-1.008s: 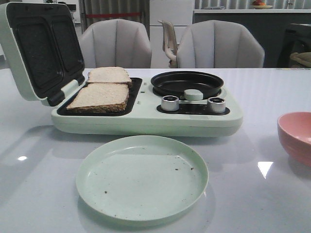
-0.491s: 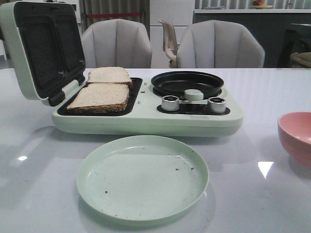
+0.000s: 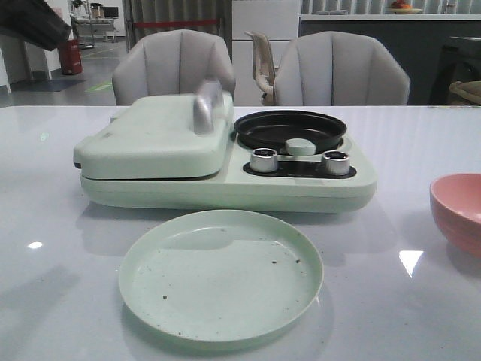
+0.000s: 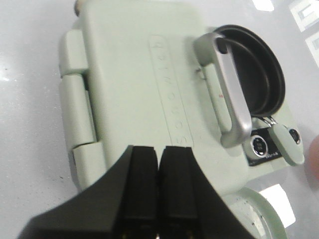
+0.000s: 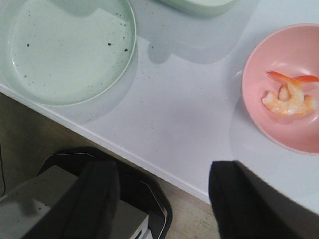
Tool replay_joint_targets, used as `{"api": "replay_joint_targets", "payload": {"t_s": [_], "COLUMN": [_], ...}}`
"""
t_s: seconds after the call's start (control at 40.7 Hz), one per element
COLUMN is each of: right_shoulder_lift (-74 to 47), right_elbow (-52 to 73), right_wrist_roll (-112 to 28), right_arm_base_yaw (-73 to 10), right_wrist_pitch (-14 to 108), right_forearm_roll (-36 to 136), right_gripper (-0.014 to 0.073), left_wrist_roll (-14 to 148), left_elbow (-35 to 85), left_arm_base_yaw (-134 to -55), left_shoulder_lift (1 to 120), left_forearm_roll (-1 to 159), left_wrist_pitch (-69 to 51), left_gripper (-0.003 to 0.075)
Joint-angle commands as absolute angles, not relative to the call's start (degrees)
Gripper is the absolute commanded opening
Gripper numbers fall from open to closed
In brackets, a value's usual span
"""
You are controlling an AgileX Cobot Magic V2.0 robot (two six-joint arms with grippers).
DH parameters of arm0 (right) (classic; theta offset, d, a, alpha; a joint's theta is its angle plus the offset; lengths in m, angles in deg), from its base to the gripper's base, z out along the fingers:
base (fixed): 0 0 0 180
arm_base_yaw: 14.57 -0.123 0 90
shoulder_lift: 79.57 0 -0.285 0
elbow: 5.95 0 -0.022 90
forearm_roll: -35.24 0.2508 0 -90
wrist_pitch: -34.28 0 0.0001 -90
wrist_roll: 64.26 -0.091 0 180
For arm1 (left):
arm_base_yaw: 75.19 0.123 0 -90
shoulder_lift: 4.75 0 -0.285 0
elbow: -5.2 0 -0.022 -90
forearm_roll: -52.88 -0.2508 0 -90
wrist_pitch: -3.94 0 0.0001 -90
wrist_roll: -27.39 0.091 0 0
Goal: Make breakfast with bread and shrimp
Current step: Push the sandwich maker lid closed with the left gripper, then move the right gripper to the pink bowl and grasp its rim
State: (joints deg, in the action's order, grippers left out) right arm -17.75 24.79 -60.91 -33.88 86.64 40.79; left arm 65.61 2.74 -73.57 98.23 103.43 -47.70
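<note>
The pale green sandwich maker's lid [image 3: 150, 139] is down, so the bread is hidden under it. The lid also shows in the left wrist view [image 4: 139, 84] with its silver handle [image 4: 232, 94]. My left gripper [image 4: 159, 154] is shut and empty, hovering above the lid's hinge side. A dark part of the left arm [image 3: 30, 22] shows at the far left in the front view. The shrimp [image 5: 289, 97], orange-pink and white, lies in the pink bowl [image 5: 259, 84]. My right gripper [image 5: 162, 172] is open and empty over the table's front edge, near that bowl.
A black round pan [image 3: 289, 129] sits on the maker's right half, with two silver knobs [image 3: 263, 159] in front. A pale green crumb-speckled plate [image 3: 220, 274] lies before the maker. The pink bowl [image 3: 458, 210] stands at the right edge. Chairs stand behind the table.
The sandwich maker's lid has swung down from upright to closed, covering the two bread slices that showed before.
</note>
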Motion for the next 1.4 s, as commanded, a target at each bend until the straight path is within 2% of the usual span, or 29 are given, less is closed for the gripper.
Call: {"api": "replay_joint_targets", "payload": {"t_s": [0.0,0.295,0.516,0.664,1.032,1.278,1.376], "right_shoulder_lift": [-18.4,-18.4,-18.4,-18.4,-18.4,-18.2,-16.8], "right_elbow": [23.3,23.3,23.3,23.3,23.3,23.3,22.5], "right_wrist_roll": [-60.9,-60.9,-60.9,-60.9,-60.9,-60.6,-63.5], "right_arm_base_yaw": [-33.6,-33.6,-33.6,-33.6,-33.6,-33.4,-30.0], "right_wrist_pitch": [84.3,84.3,84.3,84.3,81.8,78.7,80.2], "right_forearm_roll": [41.0,41.0,41.0,41.0,41.0,37.9,33.9], "right_gripper": [0.0503,0.0503,0.0503,0.0503,0.0503,0.0503,0.0503], "left_wrist_roll": [68.9,67.9,39.6,30.7,29.7,29.7,29.7], "left_elbow": [6.2,17.6,22.1,26.4,33.2,33.2,33.2], "left_arm_base_yaw": [-76.7,-89.9,-101.8,-107.8,-110.2,-110.2,-110.2], "left_shoulder_lift": [90.6,77.1,67.6,60.9,51.0,50.4,50.4], "left_forearm_roll": [106.7,97.9,67.1,57.5,57.8,57.8,57.8], "left_wrist_pitch": [-44.8,-41.6,-39.4,-39.6,-41.6,-40.5,-40.2], "left_gripper": [0.0099,0.0102,0.0104,0.0104,0.01,0.01,0.01]}}
